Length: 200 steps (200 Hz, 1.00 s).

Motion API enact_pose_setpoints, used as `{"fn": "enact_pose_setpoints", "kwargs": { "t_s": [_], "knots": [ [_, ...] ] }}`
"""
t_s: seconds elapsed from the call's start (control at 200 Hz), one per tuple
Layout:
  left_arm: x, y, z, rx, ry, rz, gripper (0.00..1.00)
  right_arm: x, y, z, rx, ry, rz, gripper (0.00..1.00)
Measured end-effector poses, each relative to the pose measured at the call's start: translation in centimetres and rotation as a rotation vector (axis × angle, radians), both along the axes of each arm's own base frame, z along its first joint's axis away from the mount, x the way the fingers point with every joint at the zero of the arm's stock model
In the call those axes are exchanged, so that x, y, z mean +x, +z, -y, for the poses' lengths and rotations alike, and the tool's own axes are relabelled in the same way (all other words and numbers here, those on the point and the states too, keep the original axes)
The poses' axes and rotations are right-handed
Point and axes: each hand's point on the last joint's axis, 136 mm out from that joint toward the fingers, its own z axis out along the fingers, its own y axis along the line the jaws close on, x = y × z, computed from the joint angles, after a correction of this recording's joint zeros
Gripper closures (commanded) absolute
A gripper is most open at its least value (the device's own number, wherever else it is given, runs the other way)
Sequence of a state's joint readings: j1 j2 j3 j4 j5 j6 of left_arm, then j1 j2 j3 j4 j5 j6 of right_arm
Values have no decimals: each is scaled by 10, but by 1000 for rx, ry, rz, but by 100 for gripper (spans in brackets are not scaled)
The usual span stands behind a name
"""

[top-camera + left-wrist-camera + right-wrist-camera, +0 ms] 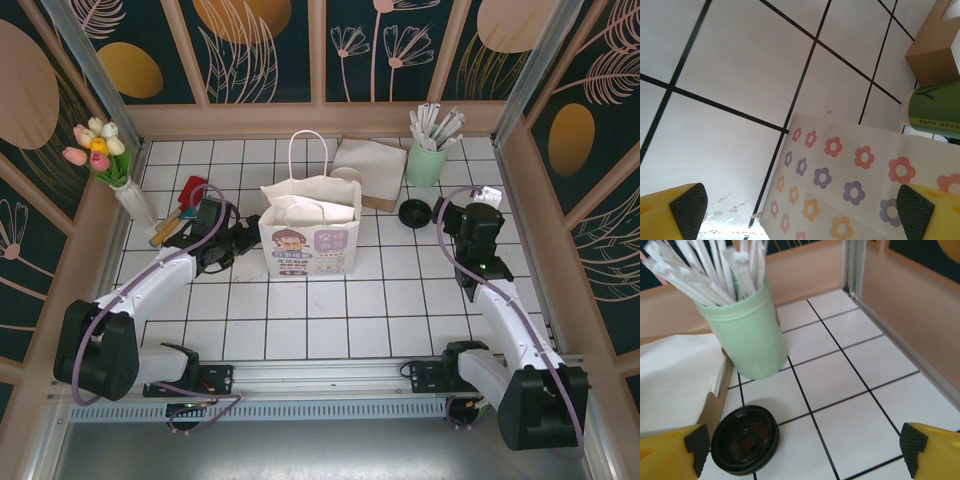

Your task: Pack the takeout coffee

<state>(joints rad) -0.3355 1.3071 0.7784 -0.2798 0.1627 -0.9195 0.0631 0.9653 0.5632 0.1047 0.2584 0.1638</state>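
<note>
Left gripper [800, 207], right gripper [805, 445] both gaped wide, empty. Cup [935, 107] stood behind bag [840, 180]. Risk: left gripper reaching past could shove bag, topple cup.

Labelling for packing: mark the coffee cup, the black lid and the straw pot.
coffee cup [935, 107], left wrist view, green side wall.
black lid [745, 440], right wrist view, recessed middle.
straw pot [747, 335], right wrist view, mint-green wall.
</note>
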Motion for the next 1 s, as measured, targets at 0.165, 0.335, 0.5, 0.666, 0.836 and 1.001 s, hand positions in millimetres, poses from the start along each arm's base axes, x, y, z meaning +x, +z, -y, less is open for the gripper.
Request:
{"fn": "enact_pose_setpoints", "kwargs": {
  "t_s": [0.165, 0.335, 0.5, 0.666, 0.836, 1.001],
  "knots": [
    [-1, -1, 8, -27, -14, -9, 2, -2, -21, 3, 36, 31, 26, 1],
    [-2, -1, 16, -57, -23, -9, 1, 1, -38, -4, 59, 97, 39, 1],
    [1, -3, 11, -28, -11, 2, 1, 6, -55, -20, 64, 195, 36, 1],
    [5, 4, -9, 112, -10, 63, 1, 10, -73, -24, 57, 223, 14, 1],
    [10, 33, -53, 343, 68, 195, 1, 17, -82, -21, 50, 206, 20, 1],
    [9, 57, -118, 577, 314, 371, 1, 16, -89, -3, 35, 90, 53, 1]
  ]
}}
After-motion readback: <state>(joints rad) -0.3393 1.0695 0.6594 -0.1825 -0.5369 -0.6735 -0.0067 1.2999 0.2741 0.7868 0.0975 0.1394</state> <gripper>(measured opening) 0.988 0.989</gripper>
